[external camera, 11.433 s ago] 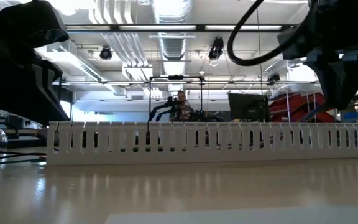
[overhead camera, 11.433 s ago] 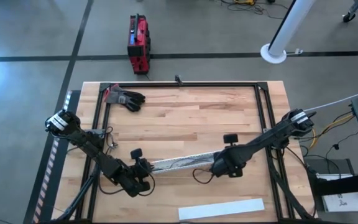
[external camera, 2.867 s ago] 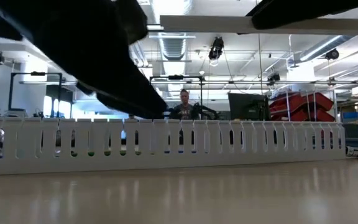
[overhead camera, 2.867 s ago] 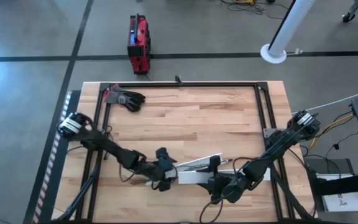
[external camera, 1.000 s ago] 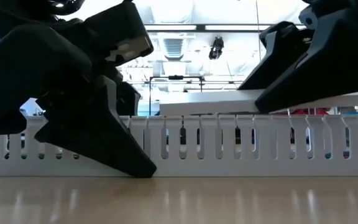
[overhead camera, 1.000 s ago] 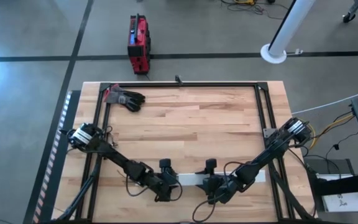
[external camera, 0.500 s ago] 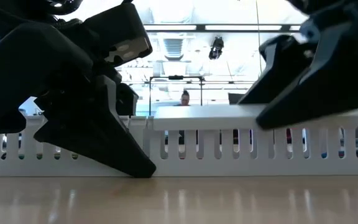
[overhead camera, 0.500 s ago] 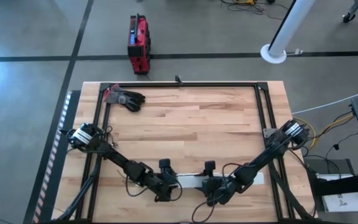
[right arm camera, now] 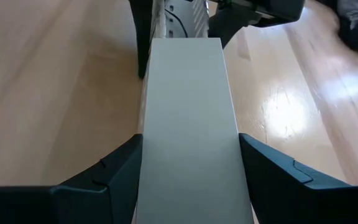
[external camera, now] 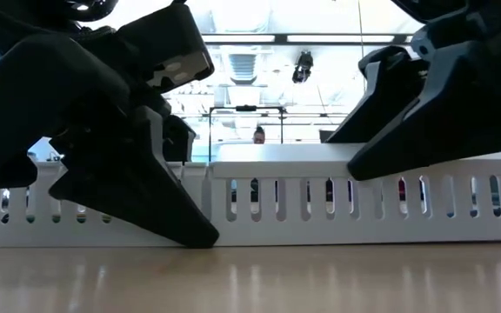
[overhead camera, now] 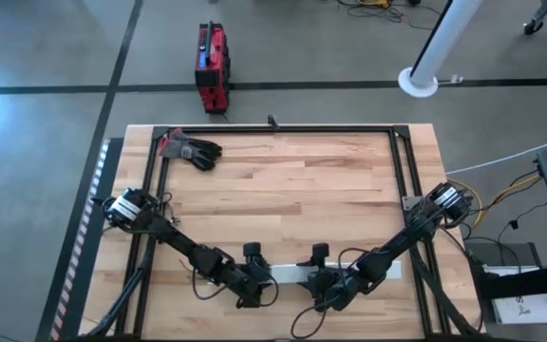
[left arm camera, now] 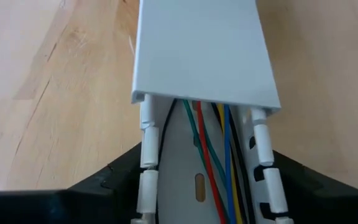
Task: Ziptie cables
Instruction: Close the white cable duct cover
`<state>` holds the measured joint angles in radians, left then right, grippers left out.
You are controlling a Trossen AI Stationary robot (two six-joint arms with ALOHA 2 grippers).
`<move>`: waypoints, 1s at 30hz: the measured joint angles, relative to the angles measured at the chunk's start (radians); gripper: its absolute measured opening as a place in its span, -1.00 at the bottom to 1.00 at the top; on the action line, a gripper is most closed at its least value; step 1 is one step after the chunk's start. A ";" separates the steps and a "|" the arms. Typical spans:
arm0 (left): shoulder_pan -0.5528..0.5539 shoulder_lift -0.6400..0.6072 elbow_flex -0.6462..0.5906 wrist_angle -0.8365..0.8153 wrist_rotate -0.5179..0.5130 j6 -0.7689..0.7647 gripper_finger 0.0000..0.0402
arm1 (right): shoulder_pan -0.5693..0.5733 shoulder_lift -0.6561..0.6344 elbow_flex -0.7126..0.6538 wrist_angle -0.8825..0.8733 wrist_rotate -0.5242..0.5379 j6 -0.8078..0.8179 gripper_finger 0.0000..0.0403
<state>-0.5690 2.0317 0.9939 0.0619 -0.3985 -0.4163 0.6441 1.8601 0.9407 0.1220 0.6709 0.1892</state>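
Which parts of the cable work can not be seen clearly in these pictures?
- Cables: left wrist view shows a short stretch only; the white cover hides the rest.
- High view: both arms hide most of the slotted duct.
- Right wrist view: the cover fills the space between the right gripper fingers, hiding the duct beneath.

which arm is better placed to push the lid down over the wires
Right, likely. The right gripper already holds the lid above the duct; the left gripper grips the duct beside the lid's edge, where wires lie.
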 joint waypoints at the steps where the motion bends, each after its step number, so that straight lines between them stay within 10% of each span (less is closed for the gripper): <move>1: 0.000 0.006 0.000 0.002 0.000 0.000 0.09 | -0.005 -0.001 0.001 0.000 -0.008 -0.003 0.09; 30: -0.005 0.017 0.001 0.023 -0.007 -0.008 0.13 | -0.096 -0.069 0.003 -0.088 -0.202 0.001 0.09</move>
<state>-0.5735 2.0487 0.9947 0.0849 -0.4053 -0.4240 0.5485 1.7911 0.9432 0.0336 0.4688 0.1902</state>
